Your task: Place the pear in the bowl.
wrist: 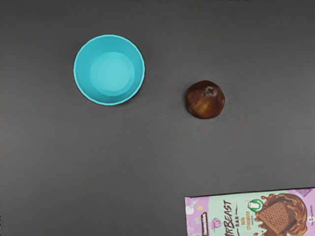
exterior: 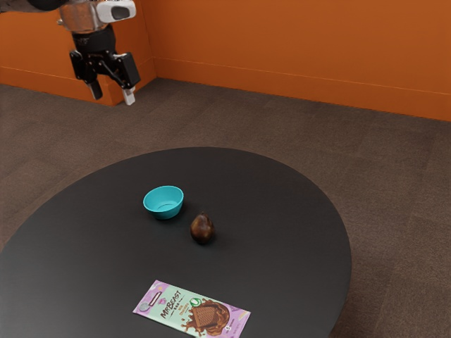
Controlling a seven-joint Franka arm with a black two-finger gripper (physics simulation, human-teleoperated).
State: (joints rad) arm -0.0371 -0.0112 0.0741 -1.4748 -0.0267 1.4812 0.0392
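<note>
Gripper (exterior: 113, 100) hovering, fingers apart, brown pear (exterior: 201, 229) sitting near turquoise bowl (exterior: 163, 205) on black round table (exterior: 289, 246)

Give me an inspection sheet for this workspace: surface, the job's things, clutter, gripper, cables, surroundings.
Surface: round, dark table.
Job's things: brown pear on the table, outside and apart from the turquoise bowl; bowl upright, empty.
Clutter: chocolate bar, lying flat, nearer the pear than the bowl.
Gripper: raised, jaws apart, nothing between them.
Cables: nothing seen.
Surroundings: orange walls, brown-grey floor.
</note>
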